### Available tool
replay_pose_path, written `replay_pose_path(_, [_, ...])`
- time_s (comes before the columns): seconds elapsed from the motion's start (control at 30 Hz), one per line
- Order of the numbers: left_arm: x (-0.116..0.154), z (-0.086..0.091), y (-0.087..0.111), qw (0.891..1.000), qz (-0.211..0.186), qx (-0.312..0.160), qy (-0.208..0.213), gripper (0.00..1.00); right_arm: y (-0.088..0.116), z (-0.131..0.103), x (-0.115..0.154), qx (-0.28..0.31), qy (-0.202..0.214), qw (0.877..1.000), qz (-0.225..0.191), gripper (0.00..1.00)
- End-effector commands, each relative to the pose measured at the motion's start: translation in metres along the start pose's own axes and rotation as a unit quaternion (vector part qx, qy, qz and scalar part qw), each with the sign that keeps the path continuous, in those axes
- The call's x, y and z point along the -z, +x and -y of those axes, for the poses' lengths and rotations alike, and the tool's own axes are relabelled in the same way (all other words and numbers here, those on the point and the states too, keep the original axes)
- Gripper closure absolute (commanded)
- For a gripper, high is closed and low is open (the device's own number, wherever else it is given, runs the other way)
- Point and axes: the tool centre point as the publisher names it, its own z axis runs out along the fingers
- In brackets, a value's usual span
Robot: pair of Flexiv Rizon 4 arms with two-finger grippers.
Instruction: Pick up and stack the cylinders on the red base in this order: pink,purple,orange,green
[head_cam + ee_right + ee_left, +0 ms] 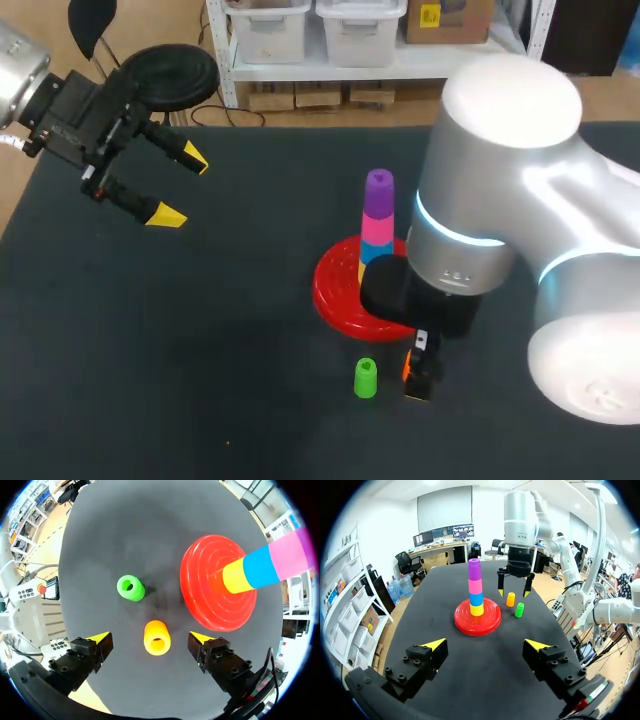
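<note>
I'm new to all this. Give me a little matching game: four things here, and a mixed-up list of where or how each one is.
1. purple cylinder
2. yellow cylinder
3. green cylinder
4. left gripper

A. open, holding nothing
B. lowest on the red base
C. on the table, off the base
D. topmost of those on the base

Pairs: 1-D, 2-B, 3-C, 4-A
</note>
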Motion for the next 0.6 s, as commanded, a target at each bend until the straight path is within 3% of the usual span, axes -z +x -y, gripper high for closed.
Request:
replay_pose_path(0.03, [-0.0002,0.0008,0.0007,1.000,0.000,-0.001,-0.001,0.00,-0.0020,0.0022,-0.0007,-0.003,0.003,1.000,0.002,0.00])
replay_pose_path(0.6, [-0.0002,0.0008,0.0007,1.000,0.000,-0.001,-0.001,0.00,-0.0011,0.0023,-0.0031,0.001,-0.001,1.000,-0.004,0.00])
